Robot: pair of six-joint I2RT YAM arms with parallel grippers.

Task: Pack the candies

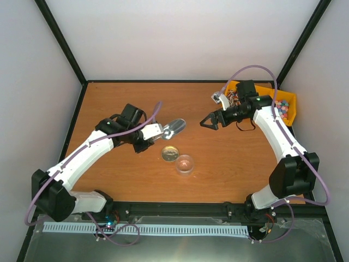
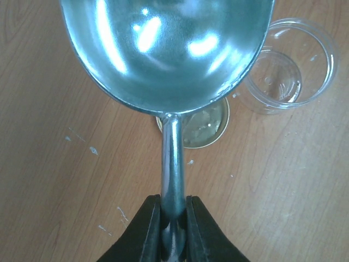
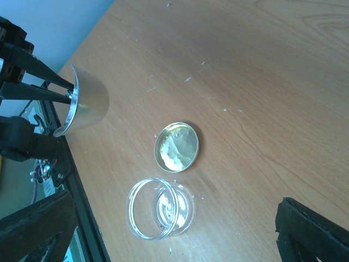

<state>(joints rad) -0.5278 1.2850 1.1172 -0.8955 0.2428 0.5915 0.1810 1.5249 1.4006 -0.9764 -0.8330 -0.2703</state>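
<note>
My left gripper (image 1: 162,130) is shut on the thin handle (image 2: 172,164) of a metal scoop (image 1: 175,127), whose bowl (image 2: 169,49) is empty and hangs well above the table. Below the scoop lies a gold lid (image 1: 170,153), inner side up, and beside it stands an empty clear jar (image 1: 185,164). The jar (image 2: 286,71) sits to the right of the scoop in the left wrist view. The candies (image 1: 281,107) are small coloured pieces in a yellow bin (image 1: 289,97) at the far right. My right gripper (image 1: 209,122) hangs open and empty between the bin and the scoop; its fingers (image 3: 311,234) frame the jar (image 3: 161,210) and the lid (image 3: 176,147).
The wooden table (image 1: 136,98) is ringed by a black frame and white walls. A black rail (image 1: 180,208) runs along the near edge between the arm bases. Small white specks dot the wood around the jar.
</note>
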